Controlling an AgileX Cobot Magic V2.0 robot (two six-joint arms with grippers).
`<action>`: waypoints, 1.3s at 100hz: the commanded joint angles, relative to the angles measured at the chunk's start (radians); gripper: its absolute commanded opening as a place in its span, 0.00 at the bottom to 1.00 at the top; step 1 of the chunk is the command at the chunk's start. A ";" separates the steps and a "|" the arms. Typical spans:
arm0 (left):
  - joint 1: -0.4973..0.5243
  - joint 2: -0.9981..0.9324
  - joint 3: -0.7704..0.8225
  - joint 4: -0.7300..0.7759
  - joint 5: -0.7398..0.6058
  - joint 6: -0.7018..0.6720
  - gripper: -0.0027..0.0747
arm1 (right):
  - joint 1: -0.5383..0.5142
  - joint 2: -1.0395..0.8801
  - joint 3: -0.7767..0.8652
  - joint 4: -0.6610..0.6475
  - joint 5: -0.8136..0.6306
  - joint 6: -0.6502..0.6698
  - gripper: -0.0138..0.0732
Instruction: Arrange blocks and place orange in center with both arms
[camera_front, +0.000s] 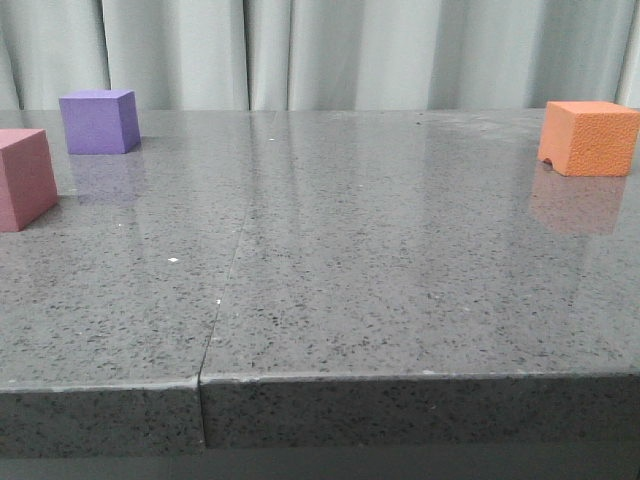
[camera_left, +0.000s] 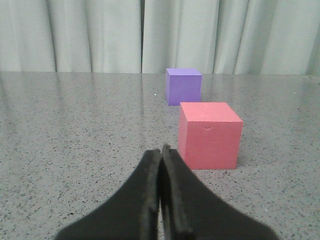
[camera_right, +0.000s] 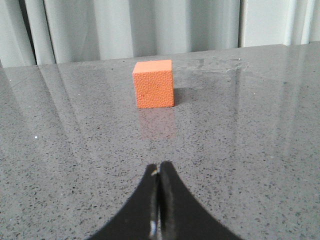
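Observation:
The purple cube stands at the far left of the grey speckled table, and the pink-red cube sits just nearer, cut by the left edge. At the far right rests the orange cube, a small arched notch in its lower left edge. The table's center is bare stone. Neither arm shows in the front view. My left gripper is shut and holds nothing, short of the pink-red cube with the purple cube behind it. My right gripper is shut and holds nothing, well short of the orange cube.
Pale grey curtains hang right behind the table's far edge. A seam runs through the tabletop from back to front, left of the middle. The front edge is close to the camera.

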 joint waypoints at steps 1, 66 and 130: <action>-0.004 -0.031 0.042 -0.001 -0.082 0.000 0.01 | -0.005 -0.024 -0.017 -0.004 -0.080 -0.006 0.08; -0.004 -0.031 0.042 -0.001 -0.082 0.000 0.01 | -0.005 -0.024 -0.017 -0.010 -0.097 -0.006 0.08; -0.004 -0.031 0.042 -0.001 -0.082 0.000 0.01 | -0.004 0.197 -0.295 -0.009 0.241 -0.006 0.08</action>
